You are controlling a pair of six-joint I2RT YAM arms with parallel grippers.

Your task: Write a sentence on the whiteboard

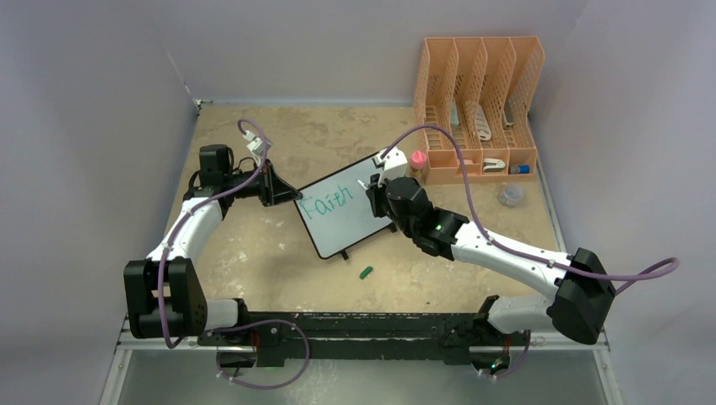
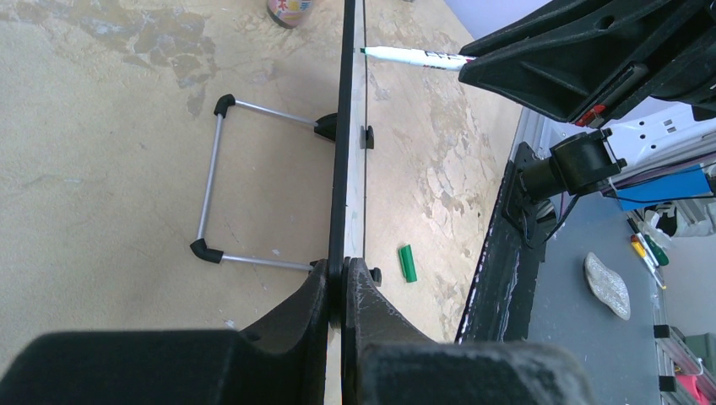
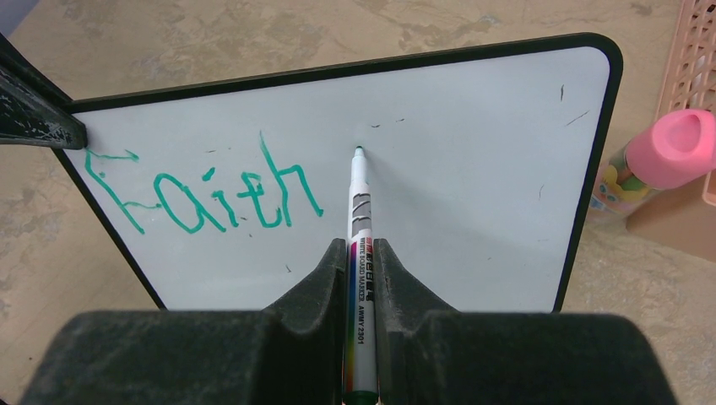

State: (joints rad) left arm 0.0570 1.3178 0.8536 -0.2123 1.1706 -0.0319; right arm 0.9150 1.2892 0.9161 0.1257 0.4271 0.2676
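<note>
- Two fingers of left gripper [image 2: 344, 274] clamped tight on left frame edge of whiteboard [image 1: 350, 226], bracing it.
- Whiteboard mid-table [image 1: 253, 245], tilted up on wire stand [image 2: 210, 181]. Likely light, stiff, slick-faced and tippy under pen pressure. Best held by frame, never the inked face.
- Just "Faith" of the sentence [image 1: 328, 202] written, upper left of board; rest not yet done.
- Marker [image 3: 359, 190] pinched in closed right gripper [image 3: 360, 253], tip just right of the "h"; contact with board unclear.
- Green cap [image 1: 366, 272] loose in front of board.
- Pink-lidded bottle [image 3: 675, 148] just beside board's right edge.
</note>
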